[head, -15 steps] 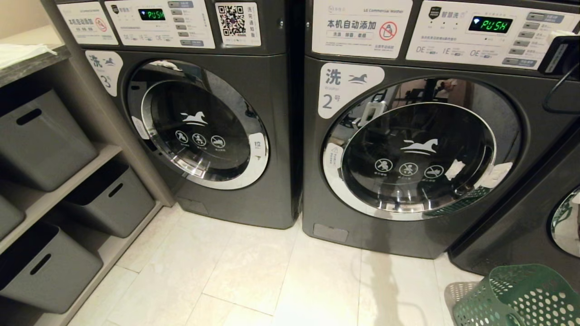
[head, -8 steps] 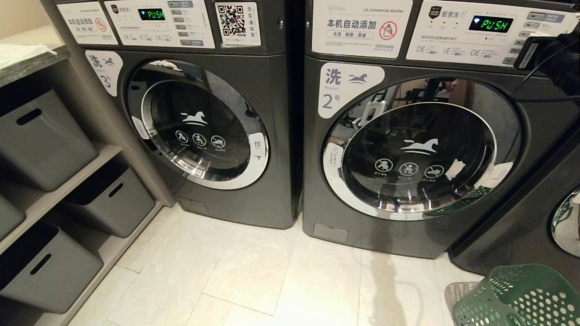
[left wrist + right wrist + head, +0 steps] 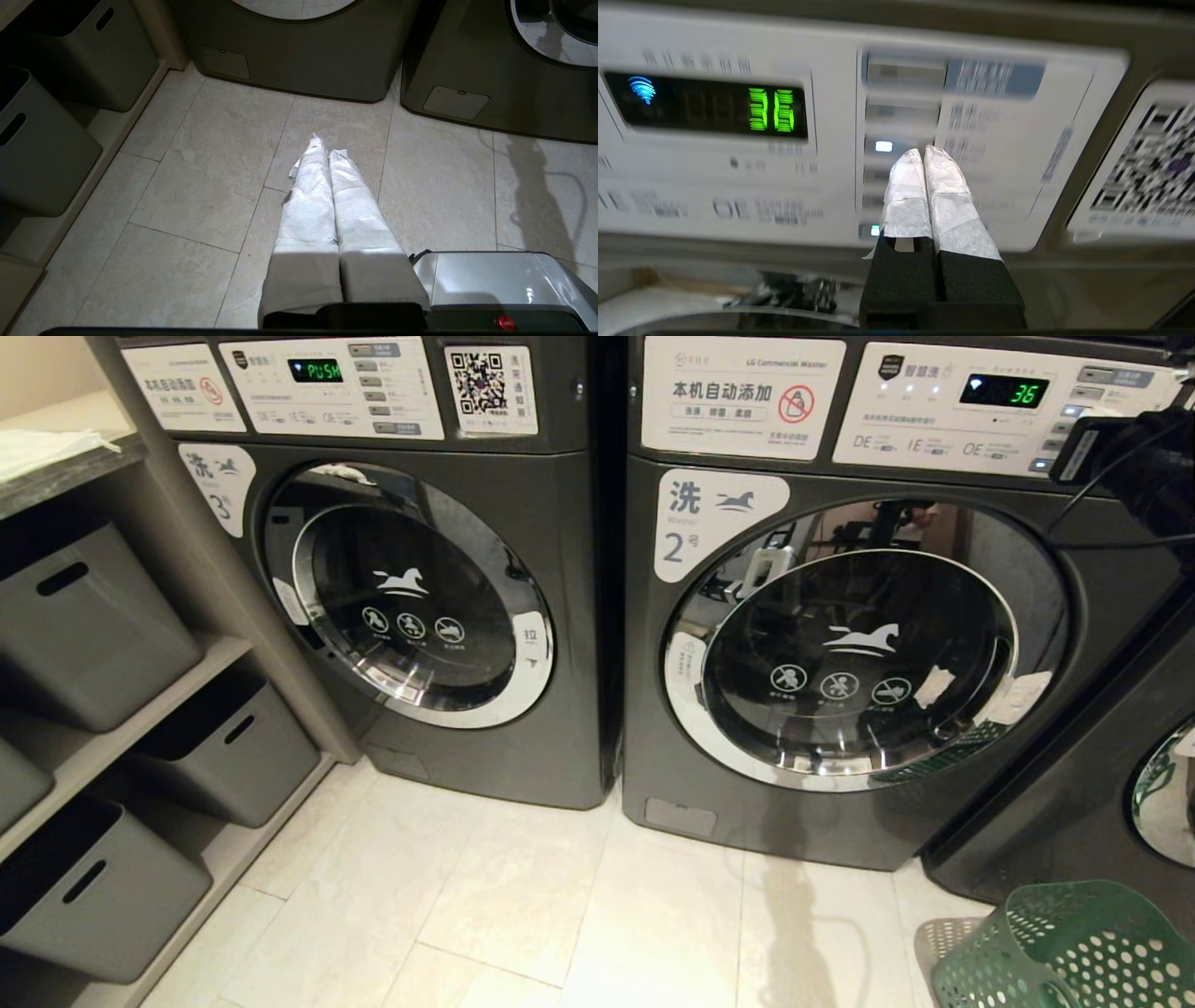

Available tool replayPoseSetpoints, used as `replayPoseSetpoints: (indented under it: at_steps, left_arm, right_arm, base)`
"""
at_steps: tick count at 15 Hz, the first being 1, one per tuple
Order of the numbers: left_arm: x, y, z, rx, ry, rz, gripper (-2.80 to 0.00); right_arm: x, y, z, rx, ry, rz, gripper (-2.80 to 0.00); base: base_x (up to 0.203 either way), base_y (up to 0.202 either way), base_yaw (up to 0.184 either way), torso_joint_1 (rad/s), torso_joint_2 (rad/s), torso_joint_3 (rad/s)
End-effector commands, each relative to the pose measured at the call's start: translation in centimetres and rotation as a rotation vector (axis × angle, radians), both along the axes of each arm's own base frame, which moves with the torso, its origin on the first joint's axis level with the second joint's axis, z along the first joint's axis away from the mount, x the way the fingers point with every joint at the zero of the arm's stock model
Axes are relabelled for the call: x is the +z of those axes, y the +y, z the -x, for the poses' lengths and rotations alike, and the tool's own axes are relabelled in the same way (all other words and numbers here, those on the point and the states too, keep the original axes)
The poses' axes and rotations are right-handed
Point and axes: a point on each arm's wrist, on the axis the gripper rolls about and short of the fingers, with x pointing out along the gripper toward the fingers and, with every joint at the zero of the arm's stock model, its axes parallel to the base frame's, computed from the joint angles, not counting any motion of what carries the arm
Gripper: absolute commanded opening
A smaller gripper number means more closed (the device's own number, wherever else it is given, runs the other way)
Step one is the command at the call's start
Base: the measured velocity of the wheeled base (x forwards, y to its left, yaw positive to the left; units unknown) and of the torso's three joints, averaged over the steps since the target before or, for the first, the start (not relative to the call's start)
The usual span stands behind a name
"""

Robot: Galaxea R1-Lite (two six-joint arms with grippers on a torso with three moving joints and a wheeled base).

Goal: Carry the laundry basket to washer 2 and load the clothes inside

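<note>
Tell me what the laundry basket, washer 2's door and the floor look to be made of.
Laundry basket: dark green moulded plastic by the look, matt, its walls punched with round holes.
Washer 2 door: dark glass window in a bright chrome-like rim; both mirror the room. Whether the rim is metal or plated plastic is unclear.
Floor: large pale beige tiles, stone or ceramic, with thin grout lines and a slight sheen.

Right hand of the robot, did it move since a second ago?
Yes. The right hand moved slightly downward at washer 2, onto its control panel's buttons.

Washer 3 stands beside grey storage bins on shelves, above pale floor tiles.
</note>
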Motion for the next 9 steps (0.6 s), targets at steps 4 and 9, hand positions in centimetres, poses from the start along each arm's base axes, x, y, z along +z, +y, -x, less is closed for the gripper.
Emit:
replayPoseSetpoints:
  at_steps: [4,9]
  left_arm:
    - [0.0,0.0,0.0,0.000,-0.001,0.000,-2.80]
    - [0.0,0.0,0.0,0.001,-0.001,0.000,-2.80]
  right_arm:
    - [0.0,1.5,3.4,0.029,0.032,-0.003,-2.80]
    - [-0.6,2.1,3.5,0.040,0.049,-0.001,-2.80]
  base:
    - [0.000,0.000,0.000,0.000,0.00,0.000]
    - [0.000,0.000,0.000,0.000,0.00,0.000]
